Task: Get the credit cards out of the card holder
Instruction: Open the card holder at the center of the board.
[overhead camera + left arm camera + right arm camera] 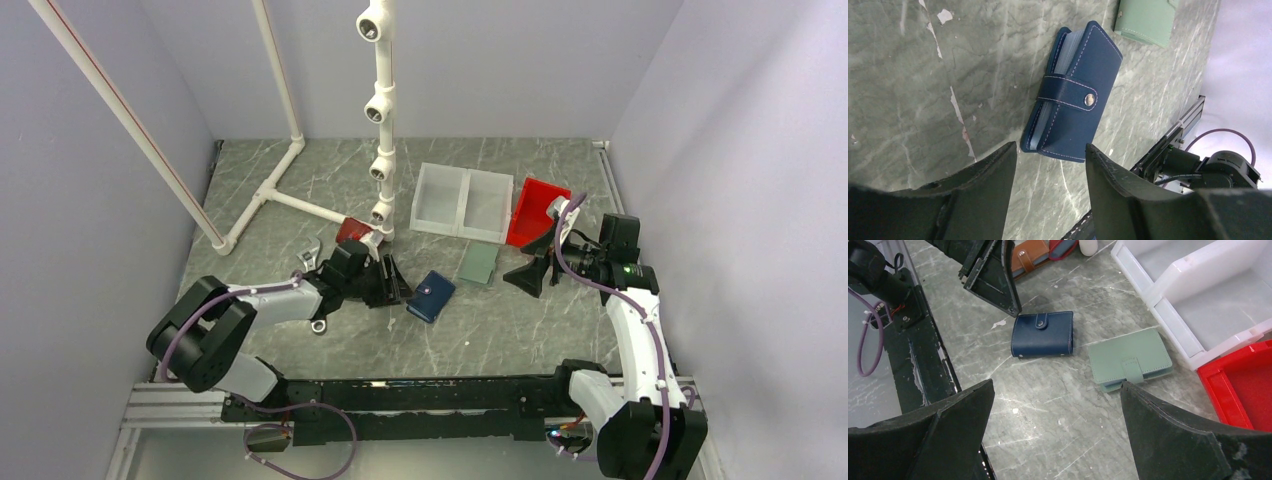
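Note:
The navy card holder [431,296] lies flat on the marble table, folded, its strap snapped down on the stud [1090,99]. The credit cards are hidden inside it; only pale pocket edges show along its side. My left gripper [1050,147] hovers just short of the holder's near end, its jaws apart and nothing between them. In the top view the left gripper [392,285] sits just left of the holder. My right gripper [1058,385] is wide open above bare table, to the right of the holder [1043,334].
A grey-green wallet [1129,362] lies just right of the holder. Behind it are a white two-part bin [463,203] and a red bin [535,212]. A brown wallet [1029,259] and a dark red wallet [352,230] lie near the white pipe frame [380,120].

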Controlling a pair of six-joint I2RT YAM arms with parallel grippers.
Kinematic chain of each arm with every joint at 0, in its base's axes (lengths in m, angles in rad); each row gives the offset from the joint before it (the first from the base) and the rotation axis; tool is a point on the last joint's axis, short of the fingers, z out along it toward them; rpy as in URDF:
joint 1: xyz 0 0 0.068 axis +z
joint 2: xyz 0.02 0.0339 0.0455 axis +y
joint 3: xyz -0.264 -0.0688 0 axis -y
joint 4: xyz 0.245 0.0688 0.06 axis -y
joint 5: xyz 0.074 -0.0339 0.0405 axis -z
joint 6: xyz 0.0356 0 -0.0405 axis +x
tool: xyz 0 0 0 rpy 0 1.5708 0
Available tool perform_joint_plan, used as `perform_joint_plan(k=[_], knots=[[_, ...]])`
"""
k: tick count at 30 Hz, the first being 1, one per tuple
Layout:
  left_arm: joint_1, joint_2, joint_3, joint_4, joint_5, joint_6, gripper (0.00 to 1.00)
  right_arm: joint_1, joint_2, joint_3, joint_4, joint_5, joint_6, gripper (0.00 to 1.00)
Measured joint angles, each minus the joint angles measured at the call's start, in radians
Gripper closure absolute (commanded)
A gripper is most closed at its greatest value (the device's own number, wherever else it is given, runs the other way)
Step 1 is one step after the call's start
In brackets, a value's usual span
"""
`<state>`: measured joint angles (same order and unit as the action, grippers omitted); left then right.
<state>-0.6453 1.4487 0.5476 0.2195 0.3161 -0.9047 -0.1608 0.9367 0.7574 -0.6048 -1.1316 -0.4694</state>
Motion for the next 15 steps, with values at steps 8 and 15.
perform_joint_plan(k=[8,15], knots=[[0.000,0.053,0.028,0.008,0.021,0.005,0.48,0.017,0.002,0.000,-0.004,0.001,-0.010,0.00],[-0.014,0.010,0.044,-0.038,0.016,0.022,0.37,0.034,0.063,0.027,-0.055,0.000,-0.038,0.00]])
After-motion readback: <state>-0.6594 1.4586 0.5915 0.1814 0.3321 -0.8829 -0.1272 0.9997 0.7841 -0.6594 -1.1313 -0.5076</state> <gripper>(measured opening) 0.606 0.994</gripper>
